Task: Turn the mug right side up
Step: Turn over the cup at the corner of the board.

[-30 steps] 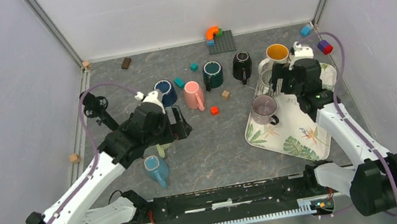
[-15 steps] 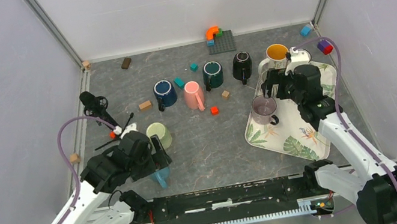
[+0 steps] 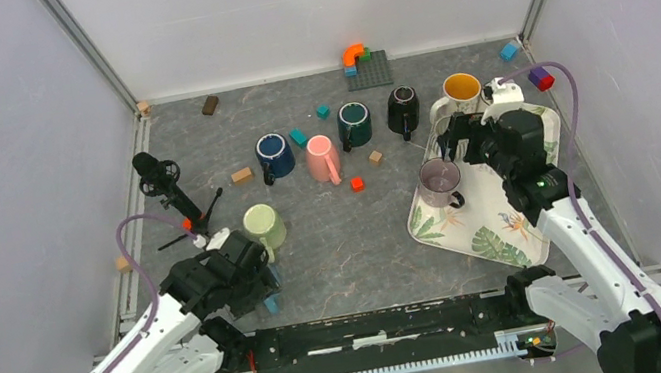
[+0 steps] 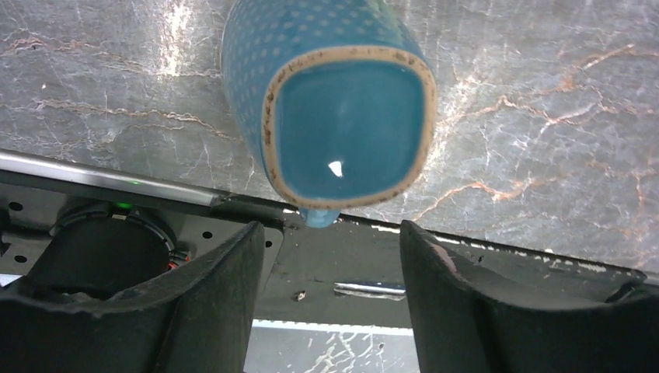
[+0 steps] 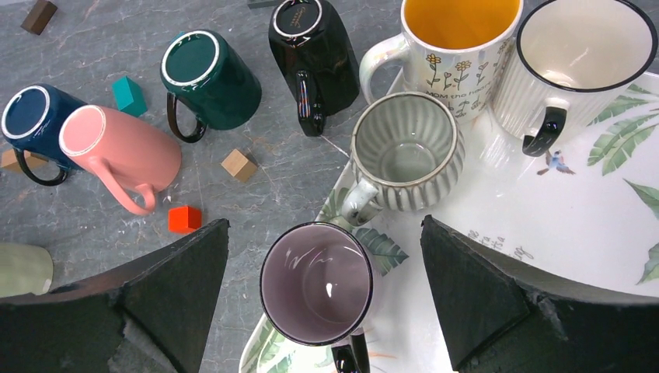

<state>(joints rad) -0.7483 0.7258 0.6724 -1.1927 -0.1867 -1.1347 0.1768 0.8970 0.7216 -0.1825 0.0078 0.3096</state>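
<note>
I see the blue mug (image 4: 346,124) standing bottom-up on the gray table (image 4: 544,116), close to the front rail. My left gripper (image 4: 330,233) hangs over it with its fingers spread apart, touching nothing. My right gripper (image 5: 322,229) is wide open and empty over the leaf-print tray (image 5: 559,233), just above a purple mug (image 5: 316,284).

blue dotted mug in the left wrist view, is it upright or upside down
Upside down: the blue dotted mug shows its closed base upward, no opening visible.
</note>
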